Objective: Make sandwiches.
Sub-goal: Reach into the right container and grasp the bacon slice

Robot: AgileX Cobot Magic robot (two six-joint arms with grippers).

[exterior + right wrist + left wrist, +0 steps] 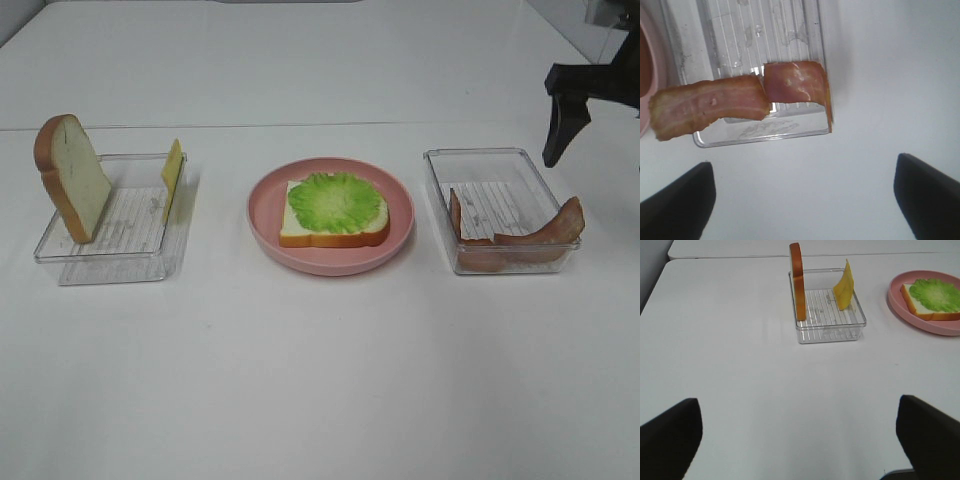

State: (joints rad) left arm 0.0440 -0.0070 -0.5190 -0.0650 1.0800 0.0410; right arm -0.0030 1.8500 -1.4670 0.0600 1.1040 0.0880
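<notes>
While both arms stand clear of the food, the sandwich is only part built: one bread slice [330, 240] lies flat on the round pink plate [330, 267] at the middle of the white table [320, 400], with a ruffled green lettuce leaf [337, 202] resting on top of it. To the left of the plate, well apart from it, a clear tray [110, 262] holds a second bread slice [75, 180] standing on edge against the tray's outer side, and a thin yellow cheese slice [172, 178] leaning upright at the side nearer the plate; the two do not touch. To the right of the plate a second clear tray [500, 195] holds the reddish-brown bacon strips [520, 240], which sag across its near end with their ends riding up the side walls. The right gripper [802, 197] hangs at the far right edge of the exterior view, beyond that tray and touching nothing; its jaws are spread wide with only bare table between them. The left gripper [800, 435] does not appear in the exterior view; its wrist view shows the jaws likewise spread wide and empty, well short of the bread and cheese tray.
</notes>
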